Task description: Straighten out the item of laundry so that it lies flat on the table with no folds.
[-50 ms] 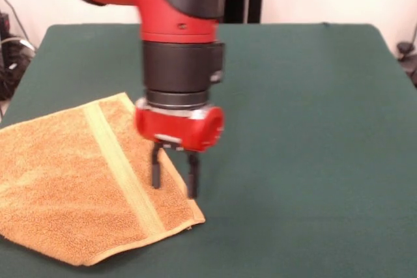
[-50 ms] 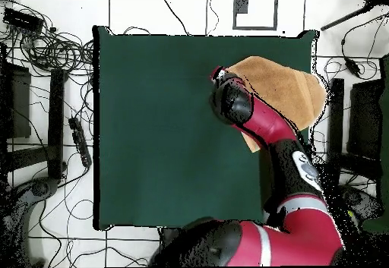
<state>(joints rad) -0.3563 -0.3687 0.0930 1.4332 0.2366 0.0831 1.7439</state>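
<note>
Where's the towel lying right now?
In the front view the towel lies at the table's near left corner, with the pincer open just above its right edge.

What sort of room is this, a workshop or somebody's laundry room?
Most likely a robotics lab, not a laundry room. A red robot arm works over a green cloth-covered table, loose cables trail across the tiled floor, and the only laundry is one orange towel.

Rough terry towel (image 1: pixel 71 187), matt felt table (image 1: pixel 300 128)

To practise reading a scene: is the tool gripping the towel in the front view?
No: the tool is open above the towel, its fingers apart with nothing between them.
</note>
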